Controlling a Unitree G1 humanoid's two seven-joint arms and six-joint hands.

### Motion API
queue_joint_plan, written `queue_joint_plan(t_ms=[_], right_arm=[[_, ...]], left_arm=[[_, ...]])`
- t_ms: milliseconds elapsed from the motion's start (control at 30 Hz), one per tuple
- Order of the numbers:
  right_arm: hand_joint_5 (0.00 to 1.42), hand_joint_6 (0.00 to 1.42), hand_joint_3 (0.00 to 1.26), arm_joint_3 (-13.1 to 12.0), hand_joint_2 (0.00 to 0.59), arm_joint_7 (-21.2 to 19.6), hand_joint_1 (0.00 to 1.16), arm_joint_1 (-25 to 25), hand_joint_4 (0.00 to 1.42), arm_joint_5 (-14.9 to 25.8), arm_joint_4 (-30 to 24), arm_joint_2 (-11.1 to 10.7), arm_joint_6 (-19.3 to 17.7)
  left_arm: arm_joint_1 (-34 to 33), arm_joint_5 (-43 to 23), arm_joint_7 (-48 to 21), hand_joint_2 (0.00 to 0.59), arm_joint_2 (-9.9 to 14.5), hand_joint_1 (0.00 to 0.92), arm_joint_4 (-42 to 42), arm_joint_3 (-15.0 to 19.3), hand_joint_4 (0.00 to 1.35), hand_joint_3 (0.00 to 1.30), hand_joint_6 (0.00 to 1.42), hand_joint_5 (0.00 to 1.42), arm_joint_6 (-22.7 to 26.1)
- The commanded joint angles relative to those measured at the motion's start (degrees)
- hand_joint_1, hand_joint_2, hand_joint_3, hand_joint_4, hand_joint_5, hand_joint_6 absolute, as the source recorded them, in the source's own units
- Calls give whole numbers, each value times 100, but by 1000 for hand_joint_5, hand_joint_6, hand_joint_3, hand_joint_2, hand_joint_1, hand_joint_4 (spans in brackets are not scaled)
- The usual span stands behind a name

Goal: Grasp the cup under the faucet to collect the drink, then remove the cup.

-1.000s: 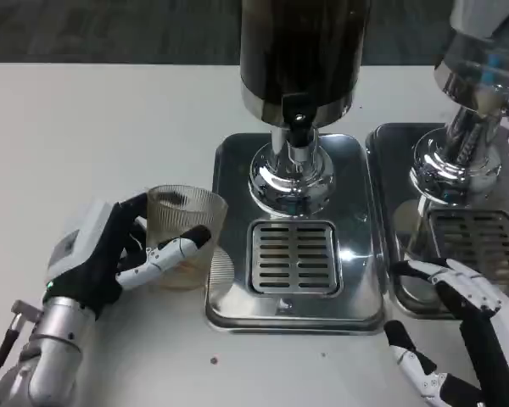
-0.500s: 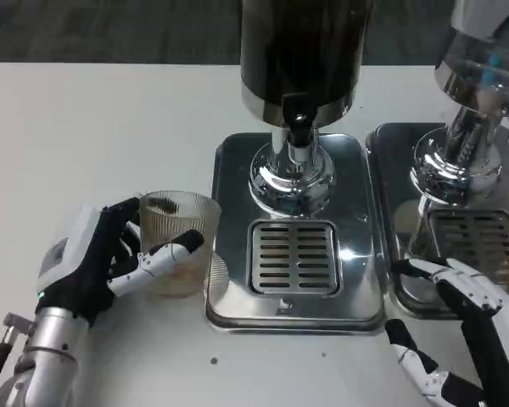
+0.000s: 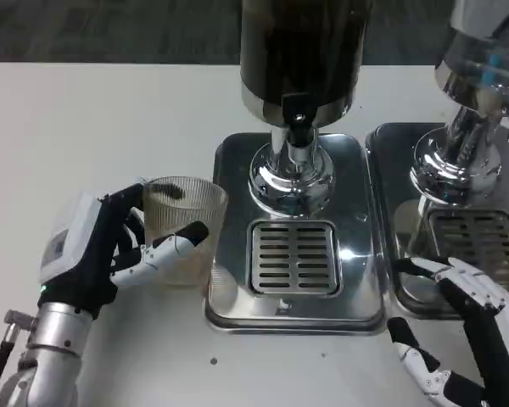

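Note:
A clear ribbed cup (image 3: 181, 222) with a little brown drink at its bottom is at the left of the steel drip tray (image 3: 237, 161). My left hand (image 3: 102, 254) grips it, with its fingers around the near and far sides. The dark drink dispenser (image 3: 304, 51) rises over the tray, and its black faucet (image 3: 299, 119) points down above the slotted grate (image 3: 293, 257). The cup is left of the faucet, not under it. My right hand (image 3: 462, 339) is low at the right with its fingers spread, holding nothing.
A second dispenser (image 3: 479, 93) on its own steel tray (image 3: 390, 153) stands at the right, close to my right hand. Bare white table (image 3: 93, 127) stretches left and behind the cup. A small dark speck (image 3: 214, 361) lies near the front edge.
The left hand with the cup rose slightly and shifted a little left. The right hand has barely moved.

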Motion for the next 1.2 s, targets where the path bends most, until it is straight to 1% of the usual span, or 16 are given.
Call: queue_joint_plan(t_ms=[33, 267, 467, 600, 800, 1033, 1200], right_arm=[[236, 322, 348, -43, 409, 18, 502, -5, 326, 38, 34, -3, -81], [243, 320, 348, -54, 409, 20, 500, 1, 331, 56, 18, -12, -103], [246, 312, 356, -58, 409, 38, 499, 0, 336, 81, -7, -19, -118], [246, 307, 359, -75, 409, 50, 498, 34, 337, 83, -60, -14, -104], [247, 303, 361, -111, 409, 52, 498, 142, 337, 82, -154, 4, -90], [247, 302, 361, -138, 409, 93, 497, 297, 337, 84, -368, 57, -49], [247, 302, 361, -120, 409, 192, 497, 402, 337, 17, -644, 180, 29]], left_arm=[[50, -10, 206, 143, -31, 259, -152, 94, 742, 554, 1209, 995, -239], [166, 28, 308, 144, -56, 266, -390, 140, 744, 568, 1205, 996, -451], [204, 83, 317, 144, -206, 266, -633, 118, 744, 568, 1207, 996, -517], [138, 118, 300, 145, -343, 265, -630, 94, 744, 568, 1208, 996, -480], [39, 204, 300, 147, -461, 258, -594, 63, 744, 568, 1208, 993, -468], [-105, 276, 269, 148, -581, 255, -473, 33, 744, 568, 1208, 991, -433], [-179, 274, 231, 148, -636, 254, -386, -4, 744, 568, 1197, 991, -463]])
